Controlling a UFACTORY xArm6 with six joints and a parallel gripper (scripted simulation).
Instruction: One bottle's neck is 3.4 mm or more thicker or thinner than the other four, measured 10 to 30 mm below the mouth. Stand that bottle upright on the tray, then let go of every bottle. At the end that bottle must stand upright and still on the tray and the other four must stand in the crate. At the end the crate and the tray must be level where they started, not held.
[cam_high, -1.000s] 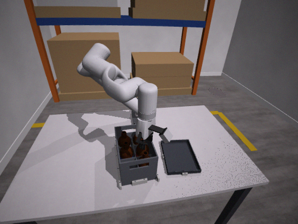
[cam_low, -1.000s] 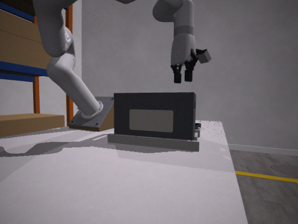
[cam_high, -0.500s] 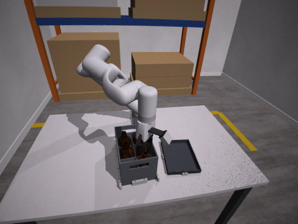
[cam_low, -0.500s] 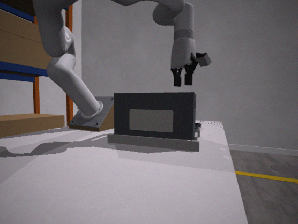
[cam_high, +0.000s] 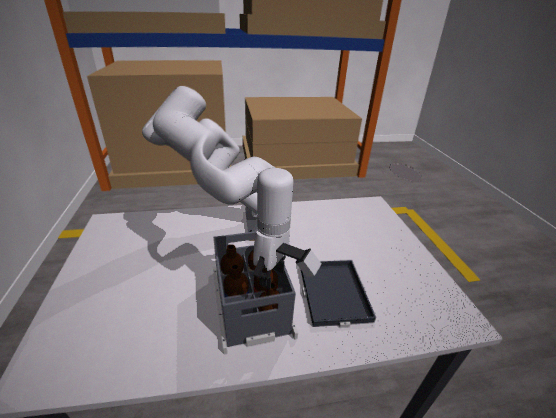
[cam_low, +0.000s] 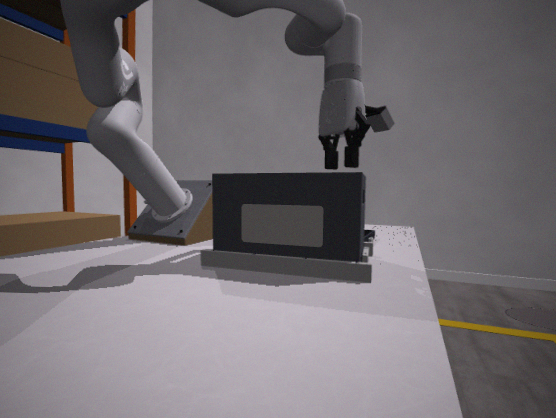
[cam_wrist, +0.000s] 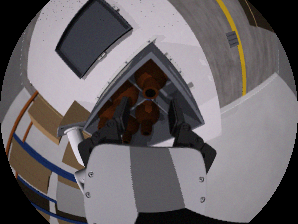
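The grey crate (cam_high: 284, 317) (cam_low: 285, 186) stands on the table with several brown bottles in its compartments. One bottle (cam_high: 232, 263) is at its back left and another bottle (cam_high: 236, 285) is in front of it. In the wrist view, one bottle (cam_wrist: 151, 78) shows its open mouth and another bottle (cam_wrist: 148, 111) shows between the fingers in the picture. My gripper (cam_high: 265, 274) (cam_low: 341, 162) (cam_wrist: 149, 105) is open and empty, pointing down, with fingertips slightly above the crate's rim. The dark tray (cam_high: 335, 294) (cam_wrist: 97, 40) lies beside the crate with nothing on it. Neck thicknesses cannot be told apart.
Small light blocks sit on the table around the foot of the crate, such as the block (cam_high: 260, 339) at its front. A long light strip (cam_low: 285, 266) runs along one side. The crate's walls and dividers surround the bottles. A shelf with cardboard boxes stands behind the table.
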